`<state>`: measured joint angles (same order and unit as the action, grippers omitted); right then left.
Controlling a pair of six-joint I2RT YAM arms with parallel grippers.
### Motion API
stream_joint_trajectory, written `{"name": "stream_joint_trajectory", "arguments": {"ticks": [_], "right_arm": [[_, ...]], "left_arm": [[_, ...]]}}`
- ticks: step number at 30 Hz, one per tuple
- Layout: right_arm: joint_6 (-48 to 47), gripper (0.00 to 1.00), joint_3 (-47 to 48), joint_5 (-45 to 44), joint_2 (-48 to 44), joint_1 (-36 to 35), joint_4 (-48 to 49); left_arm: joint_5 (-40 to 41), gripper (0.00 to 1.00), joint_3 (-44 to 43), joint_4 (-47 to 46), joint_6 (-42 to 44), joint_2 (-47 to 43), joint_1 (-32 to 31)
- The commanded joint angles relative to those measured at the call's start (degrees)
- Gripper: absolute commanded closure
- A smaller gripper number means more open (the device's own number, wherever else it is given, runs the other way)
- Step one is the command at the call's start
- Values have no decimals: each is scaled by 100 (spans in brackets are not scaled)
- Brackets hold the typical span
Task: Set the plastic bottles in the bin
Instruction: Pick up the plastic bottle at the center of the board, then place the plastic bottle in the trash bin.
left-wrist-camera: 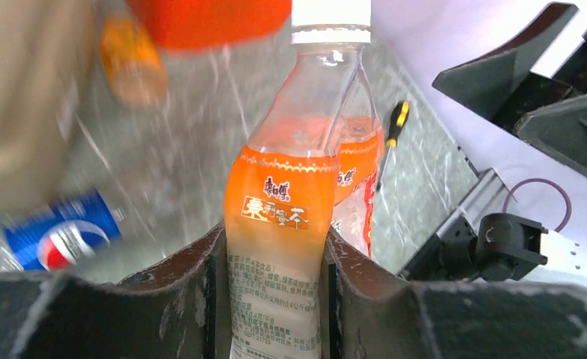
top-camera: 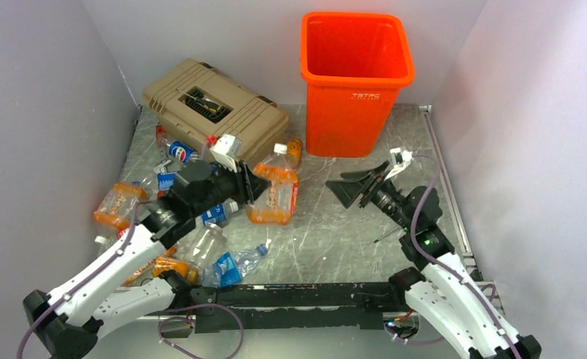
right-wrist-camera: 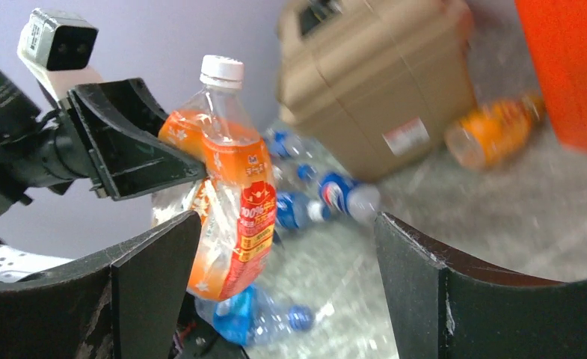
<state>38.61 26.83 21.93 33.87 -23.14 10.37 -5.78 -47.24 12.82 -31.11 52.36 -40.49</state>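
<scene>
My left gripper [top-camera: 264, 187] [left-wrist-camera: 275, 233] is shut on a plastic bottle [left-wrist-camera: 279, 217] [top-camera: 274, 188] with a white cap and an orange label, held upright above the table's middle. A second orange-and-red label shows right behind the bottle; I cannot tell whether that is a separate bottle. The orange bin [top-camera: 356, 82] stands at the back, right of the held bottle. My right gripper [top-camera: 344, 188] [right-wrist-camera: 288, 221] is open and empty, facing the held bottle [right-wrist-camera: 230, 194] from the right. Several more bottles lie on the left: a Pepsi one [top-camera: 178, 152], an orange one [top-camera: 118, 203], and a blue-labelled one [top-camera: 234, 265].
A tan toolbox [top-camera: 211, 108] sits at the back left. A small orange bottle [top-camera: 294, 149] lies between the toolbox and the bin. A screwdriver [top-camera: 387, 235] lies on the table beside the right arm. Grey walls close in both sides.
</scene>
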Motion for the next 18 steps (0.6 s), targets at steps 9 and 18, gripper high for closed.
{"name": "stream_joint_trajectory", "arguments": {"ticks": [9, 18], "right_arm": [[-1639, 2, 2749, -1152, 969, -1791, -561], [-2062, 3, 3291, -696, 1484, -2503, -553]], "left_arm": [[-1189, 77, -767, -291, 3693, -772, -19], [-1706, 85, 1050, -2187, 3728, -1802, 61]]}}
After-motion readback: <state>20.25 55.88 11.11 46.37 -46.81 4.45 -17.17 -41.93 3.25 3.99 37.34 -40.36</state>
